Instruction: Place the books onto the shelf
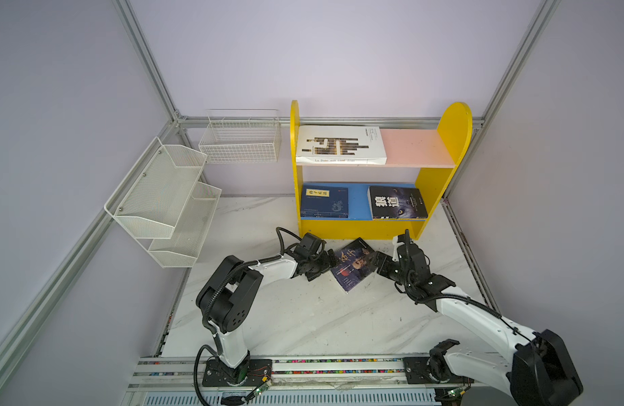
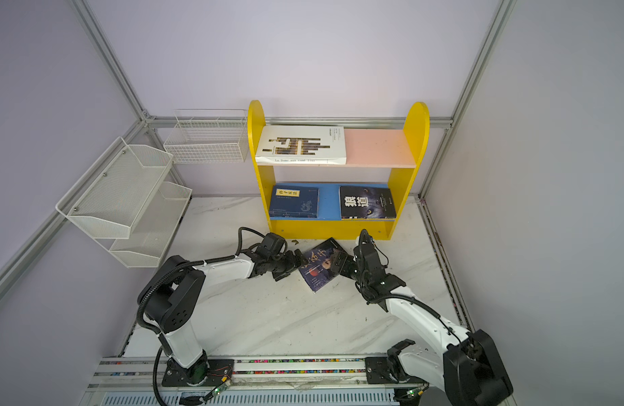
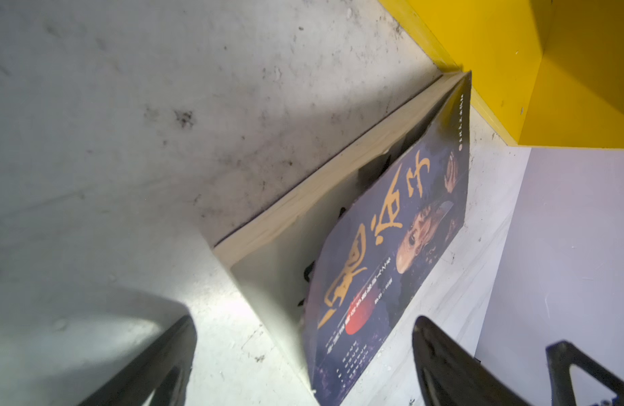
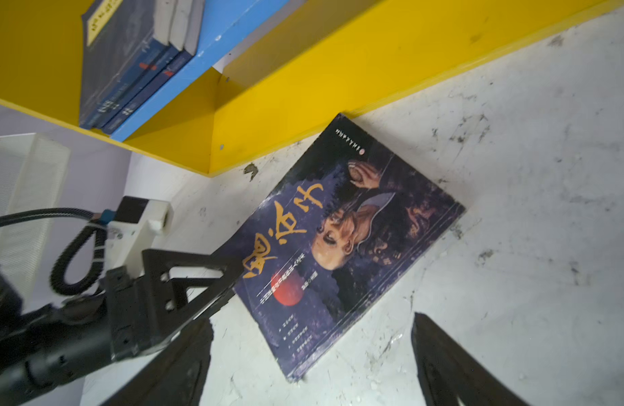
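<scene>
A dark-blue book with a face (image 1: 352, 265) (image 2: 319, 267) lies askew on the marble table just in front of the shelf (image 1: 454, 140) (image 2: 414, 140). My left gripper (image 1: 332, 261) (image 3: 307, 365) is open and straddles its left edge, where the cover (image 3: 391, 253) stands lifted off the pages. My right gripper (image 1: 377, 262) (image 4: 310, 369) is open above the book's right side. A white book (image 1: 340, 146) lies on the pink board. A navy stack (image 1: 323, 202) (image 4: 134, 70) and a black book (image 1: 396, 203) lie on the blue board.
A white mesh rack (image 1: 163, 207) and a white wire basket (image 1: 240, 140) hang on the walls at the back left. The arms' base rail (image 1: 338, 365) runs along the table's front edge. A small dark scrap (image 2: 295, 242) lies by the shelf's foot.
</scene>
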